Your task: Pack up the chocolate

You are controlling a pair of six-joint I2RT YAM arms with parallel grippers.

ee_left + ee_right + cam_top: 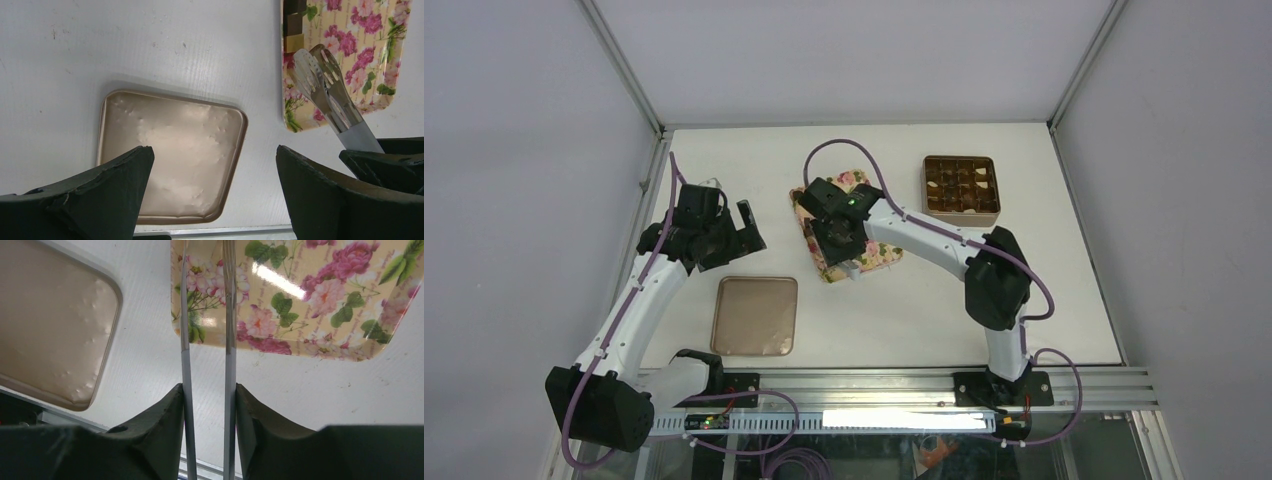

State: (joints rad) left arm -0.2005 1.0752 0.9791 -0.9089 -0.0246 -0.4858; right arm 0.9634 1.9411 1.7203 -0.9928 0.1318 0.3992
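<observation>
A few dark-brown chocolate pieces [294,21] lie on a floral tray [350,55] at the top edge of the left wrist view. In the top view my right arm hides them. My right gripper [209,395] is shut on metal tongs [230,315], whose two arms run out over the tray [305,305]. The tongs' slotted tips [320,75] are over the tray, just below the pieces. The brown grid box [961,188] stands at the back right. My left gripper [215,165] is open and empty, above the flat tan lid [170,150].
The tan lid [755,316] lies near the table's front edge, left of centre, with the floral tray [879,255] behind and to the right of it. White enclosure walls stand at the back and both sides. A metal rail [874,380] runs along the front.
</observation>
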